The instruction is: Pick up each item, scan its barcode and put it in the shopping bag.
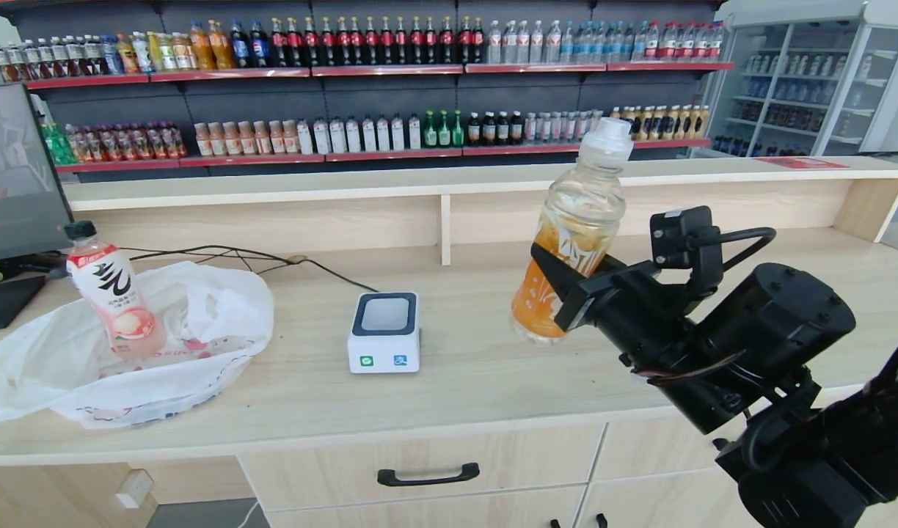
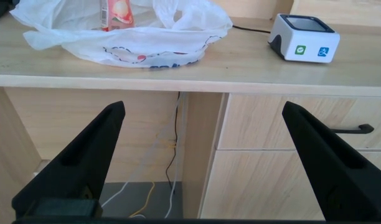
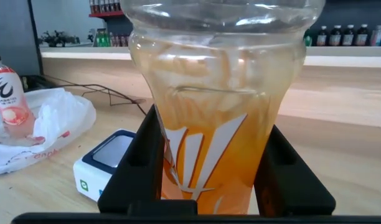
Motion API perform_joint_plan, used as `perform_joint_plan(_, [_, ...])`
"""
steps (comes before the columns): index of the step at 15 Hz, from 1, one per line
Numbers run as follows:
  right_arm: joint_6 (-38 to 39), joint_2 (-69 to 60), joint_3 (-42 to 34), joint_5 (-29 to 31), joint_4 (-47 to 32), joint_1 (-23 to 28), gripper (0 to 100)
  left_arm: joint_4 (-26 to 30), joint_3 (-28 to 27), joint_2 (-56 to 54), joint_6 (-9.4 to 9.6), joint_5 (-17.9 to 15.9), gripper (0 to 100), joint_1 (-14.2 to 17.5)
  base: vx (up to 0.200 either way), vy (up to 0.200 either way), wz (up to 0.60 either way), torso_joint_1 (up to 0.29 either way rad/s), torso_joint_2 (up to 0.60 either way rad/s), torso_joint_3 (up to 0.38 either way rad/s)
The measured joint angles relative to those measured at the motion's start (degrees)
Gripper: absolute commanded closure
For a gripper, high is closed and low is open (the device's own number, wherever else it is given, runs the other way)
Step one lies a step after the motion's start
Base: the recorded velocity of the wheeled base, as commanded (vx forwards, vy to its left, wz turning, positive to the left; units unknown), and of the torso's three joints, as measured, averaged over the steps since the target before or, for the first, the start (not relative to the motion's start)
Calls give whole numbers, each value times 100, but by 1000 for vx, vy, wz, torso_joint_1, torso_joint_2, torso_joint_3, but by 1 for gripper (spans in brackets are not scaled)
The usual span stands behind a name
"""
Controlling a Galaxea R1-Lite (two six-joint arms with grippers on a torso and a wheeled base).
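While the right gripper (image 1: 559,286) pinches the orange drink bottle (image 1: 581,213) right of centre, tilt its barcode squarely toward the central scanner (image 1: 384,331); the left gripper (image 2: 203,112) hangs spread.

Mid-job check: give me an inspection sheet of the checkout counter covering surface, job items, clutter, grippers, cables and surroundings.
Surface: wooden counter, drawers below.
Job's things: orange drink bottle held above the counter, right of the scanner; pink-label bottle standing in the white shopping bag.
Clutter: nothing seen.
Grippers: right gripper shut on the orange drink bottle; left gripper open, low in front of the counter.
Cables: black cable running behind the bag to the scanner.
Surroundings: drink shelves, glass-door fridge, monitor.
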State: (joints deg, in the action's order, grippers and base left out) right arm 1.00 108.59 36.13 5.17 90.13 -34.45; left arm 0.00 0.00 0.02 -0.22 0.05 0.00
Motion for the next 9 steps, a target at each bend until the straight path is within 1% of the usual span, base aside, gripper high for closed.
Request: perform_joint_plan(9, [-2, 78, 96, -6, -18, -6, 100, 0, 0, 0, 4, 2, 0, 0, 0, 200, 0, 3, 3, 2])
